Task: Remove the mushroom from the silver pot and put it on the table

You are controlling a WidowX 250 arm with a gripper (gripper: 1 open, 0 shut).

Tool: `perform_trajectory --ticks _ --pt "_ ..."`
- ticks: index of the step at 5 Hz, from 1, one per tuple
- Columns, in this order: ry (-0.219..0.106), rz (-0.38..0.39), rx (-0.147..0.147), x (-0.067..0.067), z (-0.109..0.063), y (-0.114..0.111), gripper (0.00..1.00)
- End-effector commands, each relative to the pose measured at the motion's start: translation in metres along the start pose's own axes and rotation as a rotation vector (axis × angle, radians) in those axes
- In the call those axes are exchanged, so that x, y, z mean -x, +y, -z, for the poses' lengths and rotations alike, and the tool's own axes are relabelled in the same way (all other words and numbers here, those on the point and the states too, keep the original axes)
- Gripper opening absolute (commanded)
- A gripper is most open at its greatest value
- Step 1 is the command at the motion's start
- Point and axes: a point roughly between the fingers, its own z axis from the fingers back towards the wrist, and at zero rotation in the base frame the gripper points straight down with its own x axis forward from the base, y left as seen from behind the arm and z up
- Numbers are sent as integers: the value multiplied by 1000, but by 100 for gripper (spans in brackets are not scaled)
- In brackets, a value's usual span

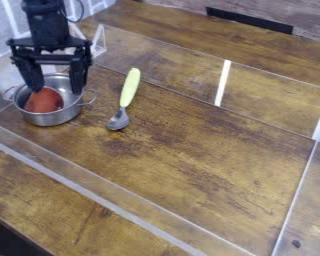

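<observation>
Black and spread wide open, the gripper [51, 82] is hanging over the silver pot [51, 104] near the table's [190, 150] left edge. The mushroom [43, 100] is sitting inside the pot, ungripped. A spoon [124, 98] is lying just beside it.

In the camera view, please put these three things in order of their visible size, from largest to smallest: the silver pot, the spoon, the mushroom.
1. The silver pot is the largest.
2. The spoon is about as long as the pot is wide, but thin, so by area it is clearly smaller than the pot.
3. The mushroom is clearly smallest, sitting inside the pot.
</observation>
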Motion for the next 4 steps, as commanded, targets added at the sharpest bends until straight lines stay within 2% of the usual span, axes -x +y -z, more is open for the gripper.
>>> perform_trajectory --ticks 1,2,4 --pt "-39 -26 5 -17 -7 8 100" --pt "-39 -46 5 -30 -4 11 100" --pt "-32 -89 4 -36 3 14 100"
